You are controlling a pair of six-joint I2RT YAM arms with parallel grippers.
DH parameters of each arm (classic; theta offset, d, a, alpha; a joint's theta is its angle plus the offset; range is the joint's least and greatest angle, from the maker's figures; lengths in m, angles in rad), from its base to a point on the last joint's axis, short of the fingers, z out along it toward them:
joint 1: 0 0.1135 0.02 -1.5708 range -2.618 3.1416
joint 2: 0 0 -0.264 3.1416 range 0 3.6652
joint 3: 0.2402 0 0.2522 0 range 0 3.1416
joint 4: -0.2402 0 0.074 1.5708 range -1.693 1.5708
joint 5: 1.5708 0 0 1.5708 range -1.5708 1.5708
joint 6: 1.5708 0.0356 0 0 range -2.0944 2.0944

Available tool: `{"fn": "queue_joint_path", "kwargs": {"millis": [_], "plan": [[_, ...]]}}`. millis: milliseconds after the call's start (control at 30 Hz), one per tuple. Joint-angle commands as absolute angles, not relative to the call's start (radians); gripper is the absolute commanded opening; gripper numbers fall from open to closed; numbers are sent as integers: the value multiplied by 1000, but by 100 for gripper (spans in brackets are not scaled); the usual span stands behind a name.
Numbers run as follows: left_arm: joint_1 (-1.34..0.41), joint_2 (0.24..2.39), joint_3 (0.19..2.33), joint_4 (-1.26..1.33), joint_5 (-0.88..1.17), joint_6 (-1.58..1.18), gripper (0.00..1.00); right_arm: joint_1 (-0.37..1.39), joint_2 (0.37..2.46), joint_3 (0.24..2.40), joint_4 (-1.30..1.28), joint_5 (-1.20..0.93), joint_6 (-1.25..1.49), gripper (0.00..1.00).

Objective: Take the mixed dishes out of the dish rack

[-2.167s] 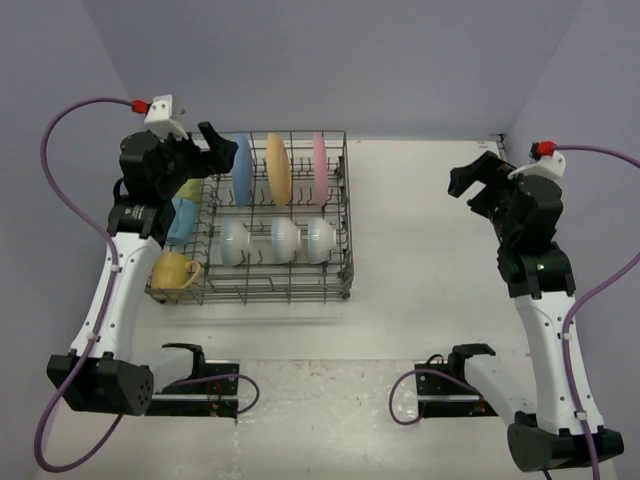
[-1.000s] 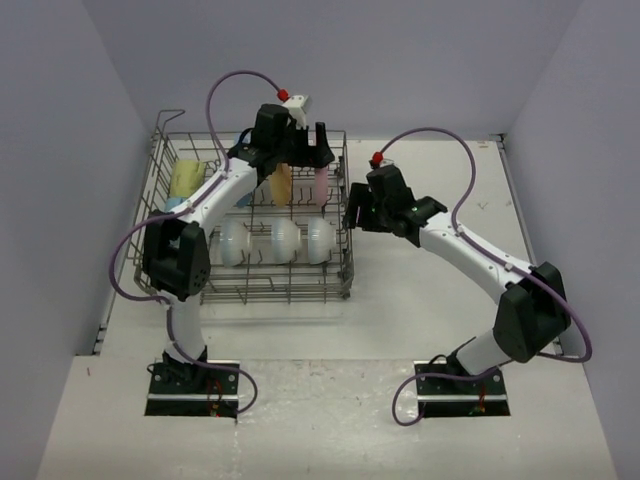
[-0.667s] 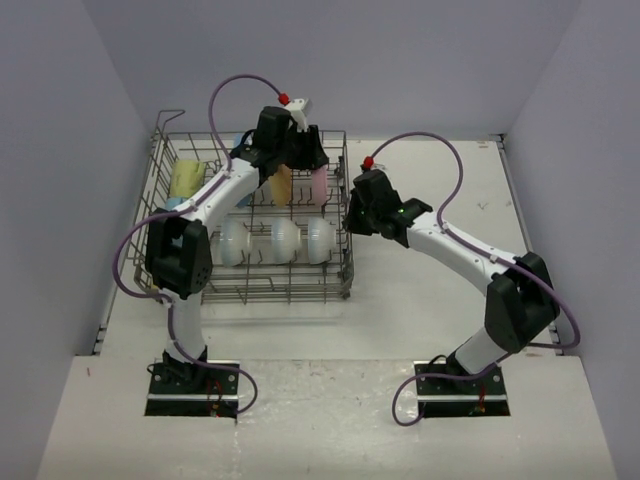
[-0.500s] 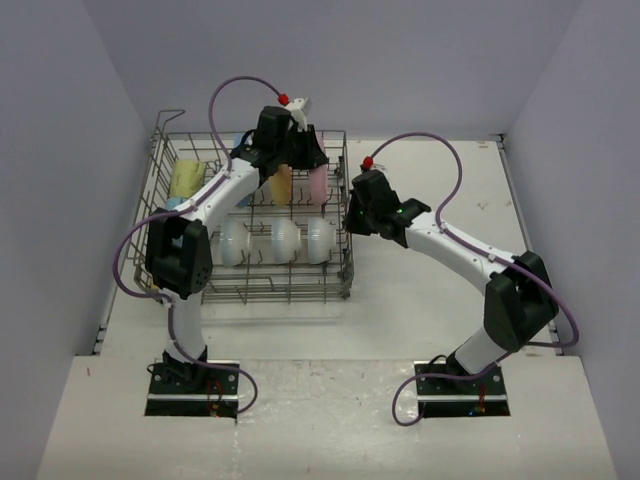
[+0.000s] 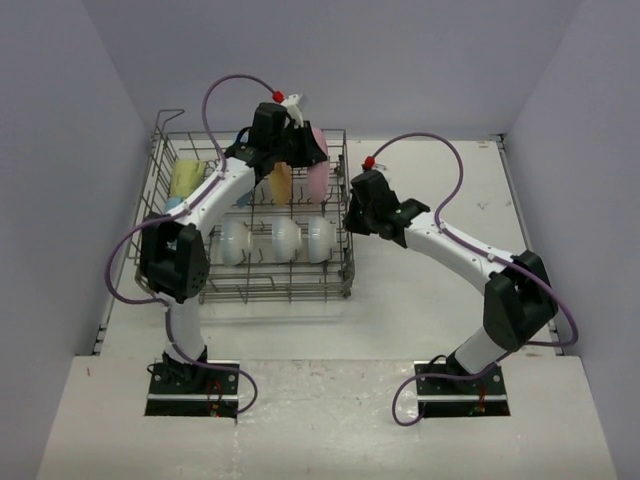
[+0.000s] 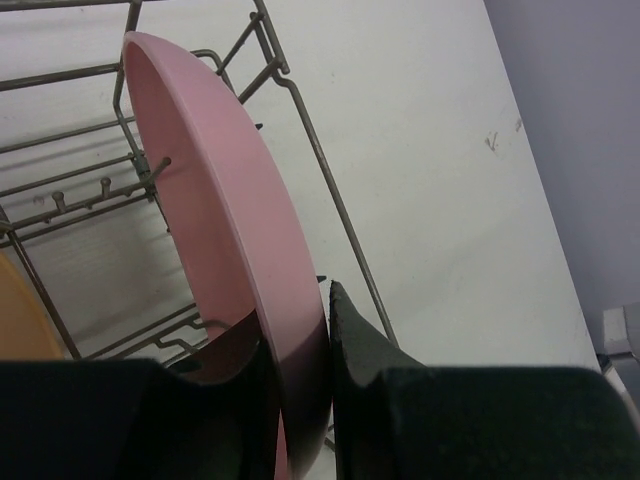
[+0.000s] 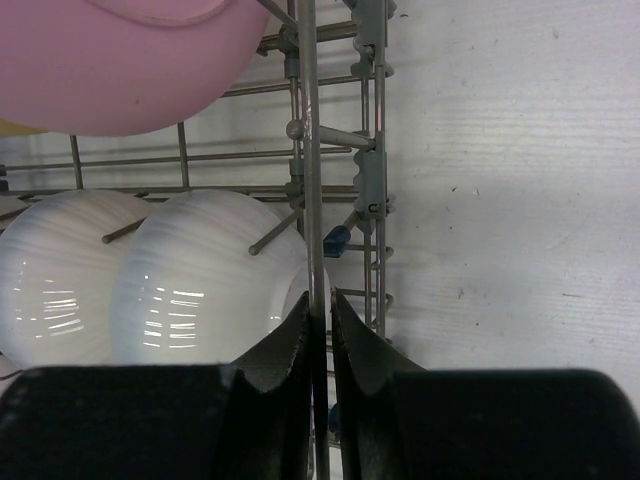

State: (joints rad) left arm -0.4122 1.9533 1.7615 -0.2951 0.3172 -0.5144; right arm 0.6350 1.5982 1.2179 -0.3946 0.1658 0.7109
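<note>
1. Since a second ago we are raising the pink plate out of the rack, at the upper middle of the top view. The left gripper is pinching its rim.
2. The right gripper is clamping the rack's side wire, bracing it.
3. We are risking the plate's lower edge catching a tine and twisting out of that thin pinch, or knocking the orange plate beside it.

The dish rack sits upper left on the tabletop. Inside, bowls line up below the plates.
</note>
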Motion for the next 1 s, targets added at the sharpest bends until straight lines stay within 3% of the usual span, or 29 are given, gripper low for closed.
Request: {"fn": "queue_joint_path", "kwargs": {"millis": [0,267,333,367,400,533,600,767,900,967], "plan": [[-419,1778,1838,-144,311,-474,0,626,1620,1246,-439,250,735,11],[-426,1661,1865,-127,282,-391,0,627,1634,1259,-446,255,750,13],[-431,1649,1876,-127,320,-323,0,627,1635,1273,-456,255,750,20],[-433,1646,1876,-126,359,-271,0,627,1632,1281,-457,253,747,27],[-436,1643,1872,-126,403,-209,0,626,1628,1290,-460,255,741,44],[-449,1572,1746,-123,473,126,0,624,1530,1376,-500,278,674,83],[-457,1514,1682,-132,497,327,0,614,1471,1408,-524,305,667,97],[-515,1347,1387,-135,486,716,0,517,1260,1437,-655,249,696,99],[-569,1247,1283,-211,449,1005,0,342,1186,1509,-748,91,707,99],[-603,1223,1240,-267,474,1102,0,336,1196,1575,-810,66,687,99]]}}
